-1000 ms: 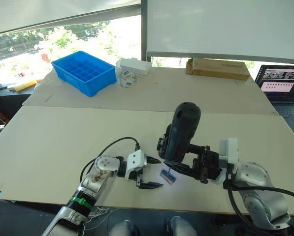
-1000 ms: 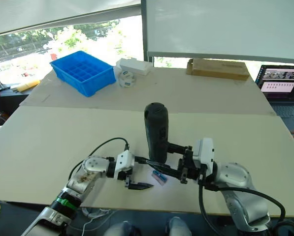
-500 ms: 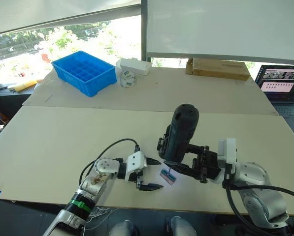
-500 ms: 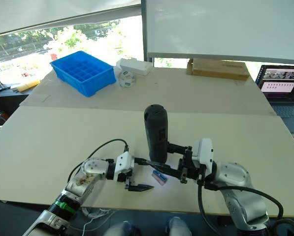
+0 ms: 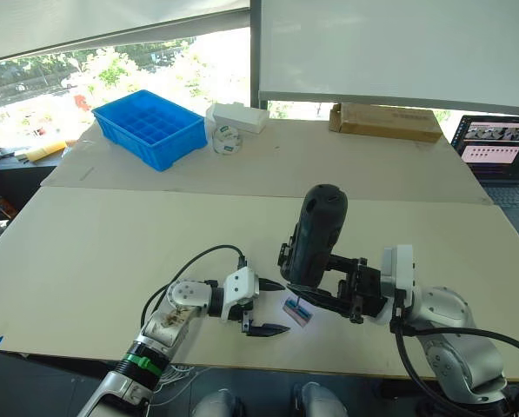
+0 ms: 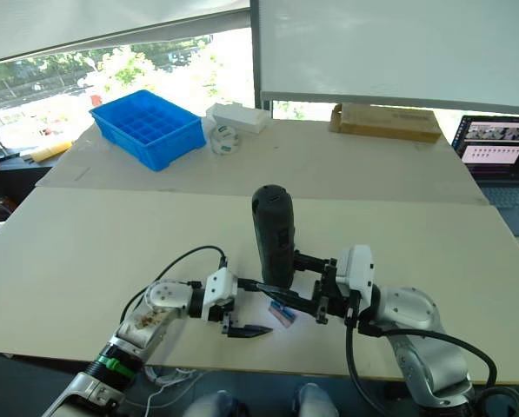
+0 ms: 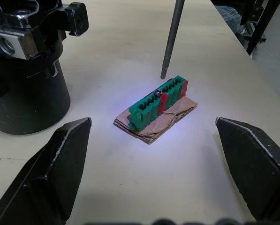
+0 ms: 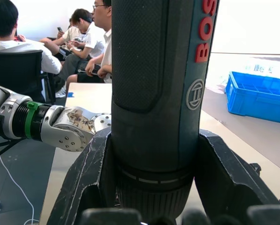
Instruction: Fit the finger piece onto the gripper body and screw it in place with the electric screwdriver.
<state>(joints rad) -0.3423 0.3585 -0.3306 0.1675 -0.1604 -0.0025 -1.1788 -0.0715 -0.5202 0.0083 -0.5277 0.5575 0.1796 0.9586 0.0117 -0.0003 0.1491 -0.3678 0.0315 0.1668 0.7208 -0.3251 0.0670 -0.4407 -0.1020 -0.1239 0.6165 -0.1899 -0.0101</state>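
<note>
The pale counter (image 5: 111, 243) carries a blue compartment tray (image 5: 150, 128) and a cardboard box (image 5: 385, 121) along its far side, with a laptop (image 5: 498, 148) far right. Near the front edge, the right gripper (image 8: 151, 187) has its jaws clenched around the electric screwdriver (image 5: 316, 234), held nearly upright, its thin bit (image 7: 170, 37) poised just above a screw in the small green-and-brown block (image 7: 156, 108). The gripper body (image 7: 25, 70) stands just beside that block. The left gripper (image 5: 263, 306) rests low at the block's left, jaws released and spread wide.
</note>
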